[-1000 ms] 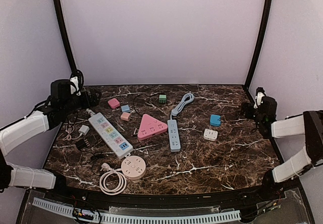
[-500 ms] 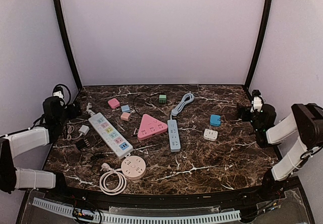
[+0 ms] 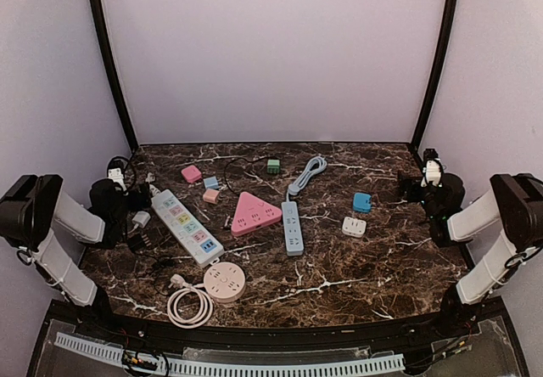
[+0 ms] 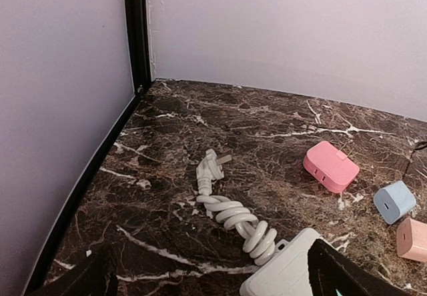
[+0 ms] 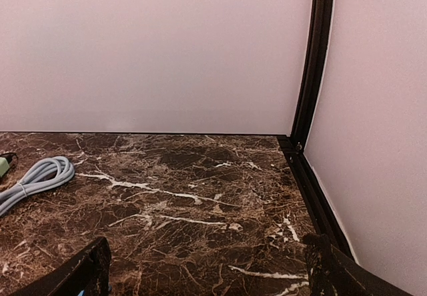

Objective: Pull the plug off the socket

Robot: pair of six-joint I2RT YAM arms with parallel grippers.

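The left pincer (image 4: 208,259) and right pincer (image 5: 207,243) are hanging spread and empty, and, with the black plug (image 3: 140,241) lying loose just beside the white strip (image 3: 185,226) on the tabletop's (image 3: 382,267) left, I am advising checking every socket first.

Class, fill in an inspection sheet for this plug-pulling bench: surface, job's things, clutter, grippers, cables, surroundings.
Surface: brown marble tabletop, crowded at middle and left.
Job's things: white power strip, pink triangular strip, blue-grey strip, round pink socket; a seated plug cannot be made out.
Clutter: pink adapter, green cube, blue cube, white cube.
Grippers: left gripper and right gripper open, empty, at the side edges.
Cables: white coil beside that socket; blue-grey bundle behind its strip; white strip's loose plug on the table.
Surroundings: pale walls, black frame posts.
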